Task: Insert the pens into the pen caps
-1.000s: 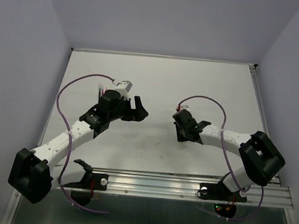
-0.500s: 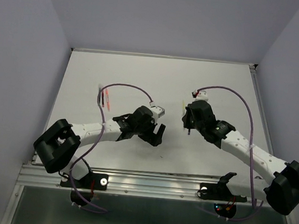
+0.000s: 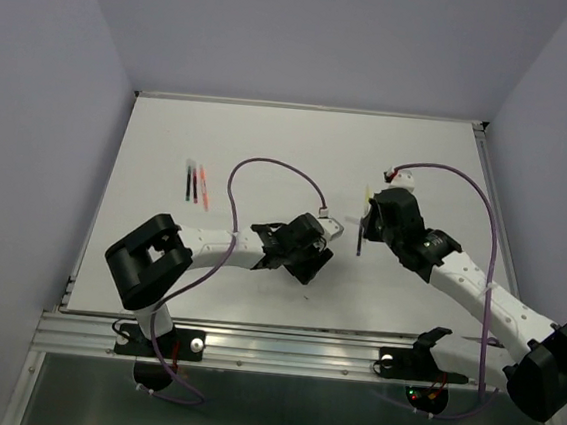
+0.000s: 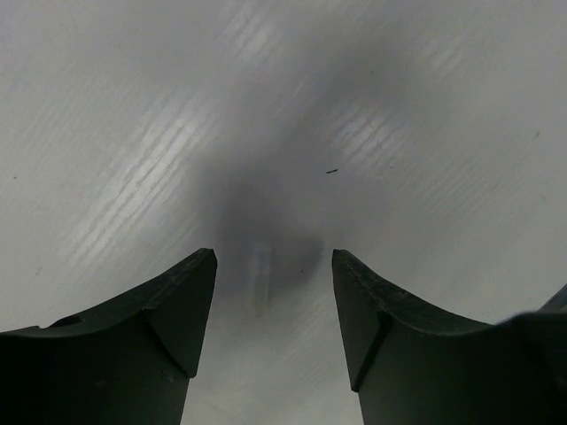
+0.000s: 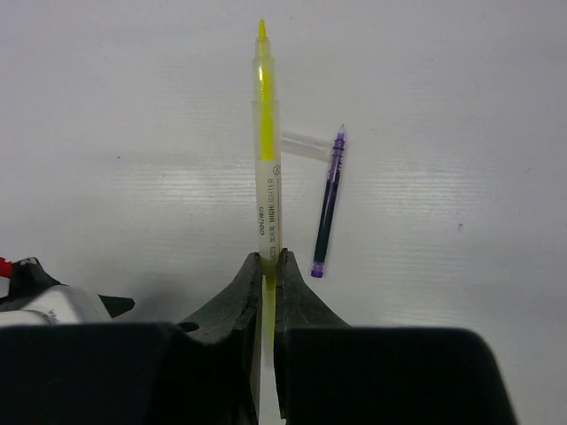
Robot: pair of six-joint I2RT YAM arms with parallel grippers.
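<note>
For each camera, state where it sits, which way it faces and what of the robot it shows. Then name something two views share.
Top external: above and behind the bases, looking down on the table; both arms show.
Left wrist: on the left arm, looking down at a cap lying between the open left tool fingers.
Right wrist: on the right arm, looking along the right tool, shut on a yellow pen; a dark pen lies beside it.
Shared: top external and right wrist both show the right tool.

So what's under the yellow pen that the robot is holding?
Under the yellow pen in the right hand is white table. A pale pen cap lies there, touching a purple pen. The cap's left end meets the yellow pen, and whatever lies straight beneath is covered.
</note>
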